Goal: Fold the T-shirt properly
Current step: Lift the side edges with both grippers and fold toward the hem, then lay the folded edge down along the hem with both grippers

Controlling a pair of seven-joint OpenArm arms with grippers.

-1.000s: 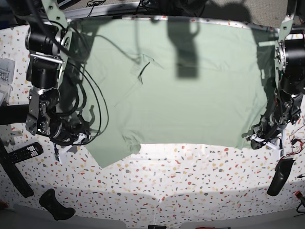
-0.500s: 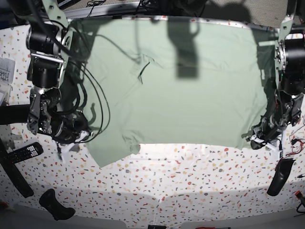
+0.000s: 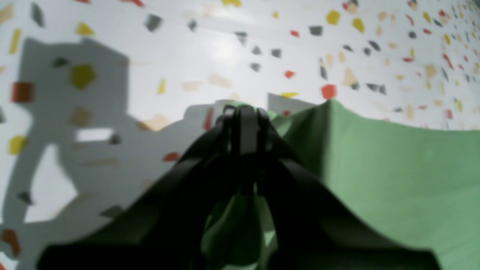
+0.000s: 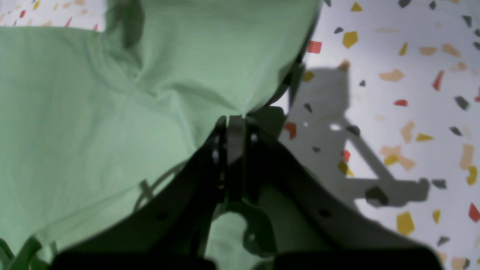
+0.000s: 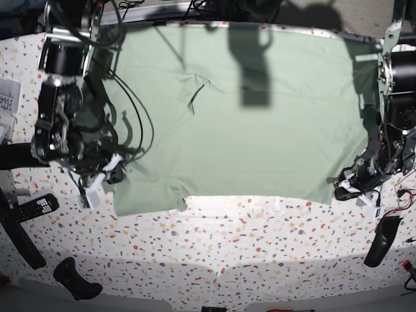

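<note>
Two tools pinched on a plain T-shirt [image 5: 260,130], no readable writing.

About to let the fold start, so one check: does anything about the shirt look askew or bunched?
Mostly flat. The T-shirt has a small crease near its collar, and its near-left sleeve juts past the hem line. Both corners are pinched: right pincer and left pincer are shut on cloth.

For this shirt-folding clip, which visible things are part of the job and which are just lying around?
Part of the job:
- T-shirt, spread on the table
- left gripper, shut on the shirt's corner
- right gripper, shut on the shirt's edge

Lying about:
- remote control
- black object near the front edge
- black object at the other side
- speckled table
</note>
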